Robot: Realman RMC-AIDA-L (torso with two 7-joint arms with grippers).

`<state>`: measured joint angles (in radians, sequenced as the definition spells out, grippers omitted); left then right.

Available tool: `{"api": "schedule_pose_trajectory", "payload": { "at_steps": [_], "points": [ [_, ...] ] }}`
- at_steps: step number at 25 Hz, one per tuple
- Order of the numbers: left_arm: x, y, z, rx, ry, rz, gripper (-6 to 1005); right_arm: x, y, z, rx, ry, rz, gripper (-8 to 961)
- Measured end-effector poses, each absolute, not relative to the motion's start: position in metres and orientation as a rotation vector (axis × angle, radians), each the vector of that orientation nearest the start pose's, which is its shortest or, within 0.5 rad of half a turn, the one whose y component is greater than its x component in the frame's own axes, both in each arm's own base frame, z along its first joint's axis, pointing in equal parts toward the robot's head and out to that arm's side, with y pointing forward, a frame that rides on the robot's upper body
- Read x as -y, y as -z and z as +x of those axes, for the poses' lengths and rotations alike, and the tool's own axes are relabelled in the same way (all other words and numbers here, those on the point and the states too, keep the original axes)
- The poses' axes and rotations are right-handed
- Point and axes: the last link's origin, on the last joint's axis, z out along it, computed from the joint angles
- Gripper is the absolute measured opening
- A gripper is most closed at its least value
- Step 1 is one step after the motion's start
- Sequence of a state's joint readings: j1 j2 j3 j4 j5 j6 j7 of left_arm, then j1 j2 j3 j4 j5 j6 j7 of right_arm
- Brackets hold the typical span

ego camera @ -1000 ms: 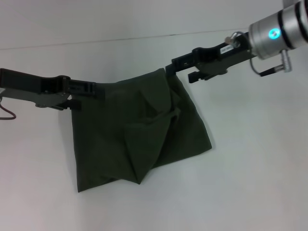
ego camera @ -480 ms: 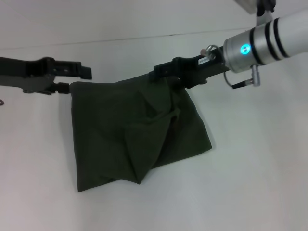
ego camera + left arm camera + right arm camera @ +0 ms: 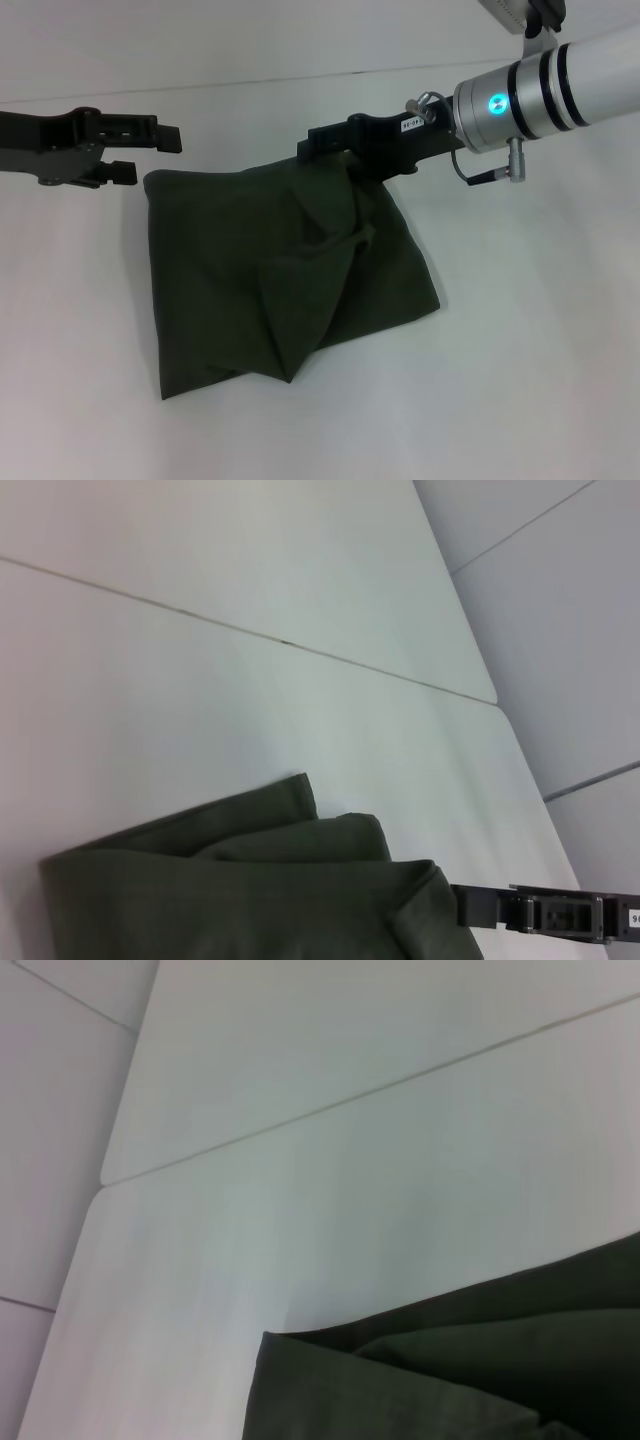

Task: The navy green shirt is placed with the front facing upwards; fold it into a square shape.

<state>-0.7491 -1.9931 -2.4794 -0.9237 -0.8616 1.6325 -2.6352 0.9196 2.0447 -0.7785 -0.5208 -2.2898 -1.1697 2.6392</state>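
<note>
The navy green shirt (image 3: 280, 270) lies folded into a rough rectangle on the white table (image 3: 520, 380), plain green side up, with a diagonal crease and a bunched fold along its right half. My left gripper (image 3: 155, 152) is open, just left of the shirt's far left corner and clear of the cloth. My right gripper (image 3: 335, 150) is open over the far edge of the shirt, near the far right corner, and the cloth lies slack under it. The left wrist view shows the shirt's (image 3: 250, 900) layered far edge with the right gripper (image 3: 530, 915) beside its corner. The shirt's (image 3: 450, 1370) edge also shows in the right wrist view.
A seam (image 3: 250, 80) runs across the table behind the shirt. The table's rounded corner (image 3: 105, 1182) and the grey floor beyond it show in the right wrist view.
My left gripper has drawn back to the left, off the shirt's far left corner. The right gripper has swung left along the far edge. The shirt's far edge has settled flat.
</note>
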Motion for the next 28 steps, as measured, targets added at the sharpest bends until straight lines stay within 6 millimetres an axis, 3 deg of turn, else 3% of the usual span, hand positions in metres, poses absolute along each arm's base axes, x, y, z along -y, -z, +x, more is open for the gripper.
{"api": "schedule_pose_trajectory", "payload": {
  "at_steps": [11, 22, 27, 28],
  "points": [
    [-0.396, -0.068, -0.203, 1.771, 0.463, -2.349, 950, -0.430, 0.037, 0.197, -1.876, -0.391, -2.169, 906],
    [-0.395, -0.067, -0.204, 1.769, 0.457, -2.354, 949, -0.429, 0.045, 0.188, -1.845, -0.416, -2.213, 906],
    [-0.395, -0.067, -0.204, 1.766, 0.457, -2.355, 949, -0.429, 0.042, 0.189, -1.845, -0.417, -2.209, 741],
    [-0.394, -0.067, -0.204, 1.768, 0.456, -2.355, 949, -0.429, 0.042, 0.190, -1.845, -0.416, -2.208, 662]
  ]
}}
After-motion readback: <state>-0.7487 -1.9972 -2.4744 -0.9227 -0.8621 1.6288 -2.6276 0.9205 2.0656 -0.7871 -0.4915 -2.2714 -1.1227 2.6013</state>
